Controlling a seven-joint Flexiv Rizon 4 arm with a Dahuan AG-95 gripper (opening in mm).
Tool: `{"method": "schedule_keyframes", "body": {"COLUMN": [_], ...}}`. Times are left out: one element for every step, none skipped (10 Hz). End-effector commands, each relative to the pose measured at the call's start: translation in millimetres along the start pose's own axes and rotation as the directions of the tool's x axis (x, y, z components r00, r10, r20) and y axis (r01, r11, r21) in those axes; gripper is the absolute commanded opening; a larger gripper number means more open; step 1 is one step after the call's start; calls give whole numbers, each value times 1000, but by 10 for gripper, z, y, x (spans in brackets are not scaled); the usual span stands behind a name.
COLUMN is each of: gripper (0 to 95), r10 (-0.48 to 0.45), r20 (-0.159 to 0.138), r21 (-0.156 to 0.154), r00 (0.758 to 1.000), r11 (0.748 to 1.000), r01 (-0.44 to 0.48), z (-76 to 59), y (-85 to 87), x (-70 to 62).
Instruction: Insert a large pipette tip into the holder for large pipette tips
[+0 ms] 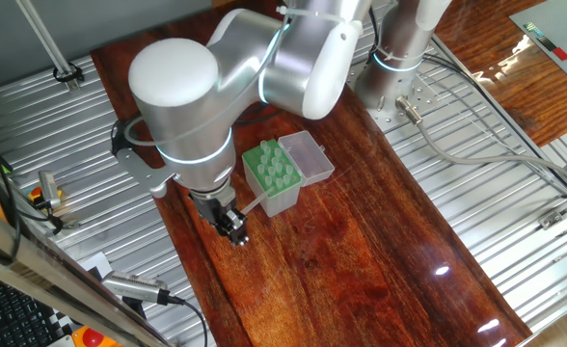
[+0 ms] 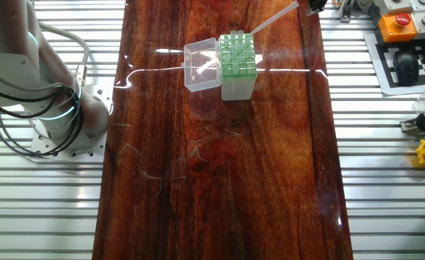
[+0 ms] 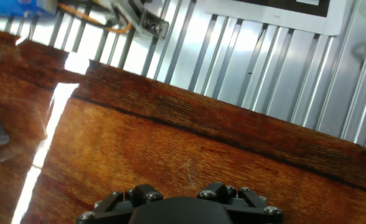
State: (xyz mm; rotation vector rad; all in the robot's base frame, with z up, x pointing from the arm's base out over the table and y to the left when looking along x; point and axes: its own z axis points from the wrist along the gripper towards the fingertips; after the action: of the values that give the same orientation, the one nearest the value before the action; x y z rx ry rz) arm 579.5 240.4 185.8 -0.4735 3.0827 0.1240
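Hand [image 1: 233, 227] near the bench [image 1: 361, 260] edge, closed on the wide end of the thin, tapered, see-through tip [image 1: 252, 205], held slanted w/ its point reaching toward the holder [image 1: 272, 176] beside it. Not in a hole yet: aligning & pushing down left. Holder: green holed top, pale sides, clear lid open; bench glossy wood.

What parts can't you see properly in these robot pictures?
- Gripper: the other fixed view cuts it off at the top edge; the hand view shows only its base.
- Large pipette tip: its held end is hidden by the fingers.
- Holder for large pipette tips: individual holes hidden by the tips in them.
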Motion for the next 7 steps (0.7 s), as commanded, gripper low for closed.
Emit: {"method": "schedule_keyframes", "body": {"gripper": [570,570,570,570,570,570,570], "r10": [-9,-6,4,2,-6,-14,-20], "r20": [-37,-46,-56,-61,-62,-61,-61], "r21": [3,0,-2,5,10,11,11], "r00": [999,999,998,998,998,998,998], "r11": [1000,1000,1000,1000,1000,1000,1000], "r01": [9,6,-4,-1,7,15,21], "z": [-8,-8,16,72,105,120,127], "y": [-2,-2,16,51,59,55,54], "x": [11,11,19,42,69,103,138]}}
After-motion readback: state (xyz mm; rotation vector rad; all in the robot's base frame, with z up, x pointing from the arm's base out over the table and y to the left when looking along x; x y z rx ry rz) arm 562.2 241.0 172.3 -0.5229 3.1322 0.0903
